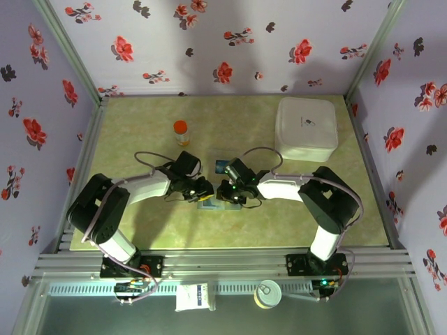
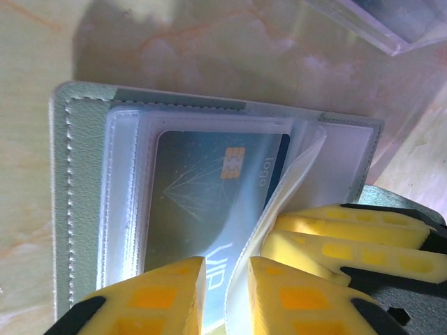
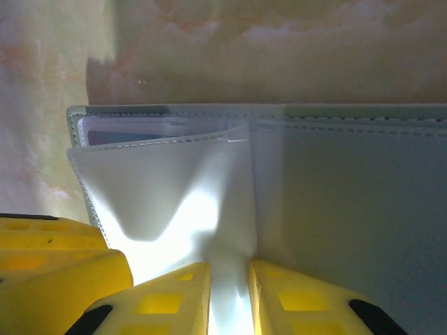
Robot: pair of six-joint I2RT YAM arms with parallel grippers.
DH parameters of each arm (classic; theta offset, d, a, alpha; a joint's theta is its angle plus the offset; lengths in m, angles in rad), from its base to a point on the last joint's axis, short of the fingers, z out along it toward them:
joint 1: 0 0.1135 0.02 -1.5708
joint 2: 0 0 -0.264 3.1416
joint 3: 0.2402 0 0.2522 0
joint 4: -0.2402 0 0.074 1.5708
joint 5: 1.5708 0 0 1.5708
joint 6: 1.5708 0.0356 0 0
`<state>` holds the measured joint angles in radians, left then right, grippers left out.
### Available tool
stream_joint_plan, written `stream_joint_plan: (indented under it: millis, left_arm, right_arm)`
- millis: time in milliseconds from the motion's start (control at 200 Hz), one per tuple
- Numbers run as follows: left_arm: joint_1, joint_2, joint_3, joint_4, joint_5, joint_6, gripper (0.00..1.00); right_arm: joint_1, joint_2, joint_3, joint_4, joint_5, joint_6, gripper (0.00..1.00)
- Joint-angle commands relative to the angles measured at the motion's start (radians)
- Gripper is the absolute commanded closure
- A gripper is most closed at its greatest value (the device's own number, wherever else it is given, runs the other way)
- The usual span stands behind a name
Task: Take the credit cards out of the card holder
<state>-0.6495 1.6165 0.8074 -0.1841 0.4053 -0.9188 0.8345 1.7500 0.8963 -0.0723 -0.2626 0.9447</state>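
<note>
Right gripper (image 3: 229, 271) is closed to a narrow gap on a clear sleeve (image 3: 174, 181) of the card holder (image 3: 349, 209). The sleeve is lifted off the open panel lying directly ahead of the fingers. Left gripper (image 2: 227, 269) is set narrow as well, just beside the right one. The lower end of a blue credit card (image 2: 209, 181) is seen between its fingers, but whether it is gripped cannot be told. That card is lodged inside a transparent pocket of the holder. Well beyond the right gripper a white box (image 1: 306, 125) is shut, so its contents are hidden.
</note>
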Motion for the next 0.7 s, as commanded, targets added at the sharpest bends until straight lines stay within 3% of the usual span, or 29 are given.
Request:
stream_joint_plan:
  millis: [0, 440, 695]
  left_arm:
    - [-0.007, 0.017, 0.016, 0.015, 0.021, -0.013, 0.81]
    - [-0.011, -0.026, 0.073, -0.06, 0.021, 0.006, 0.83]
    - [-0.044, 0.005, 0.129, -0.075, 0.037, 0.007, 0.78]
  right_arm:
    - [-0.006, -0.016, -0.022, -0.008, 0.002, 0.012, 0.77]
    - [-0.017, -0.174, -0.024, -0.11, 0.095, -0.03, 0.7]
    - [-0.072, -0.282, -0.083, -0.129, 0.136, -0.04, 0.69]
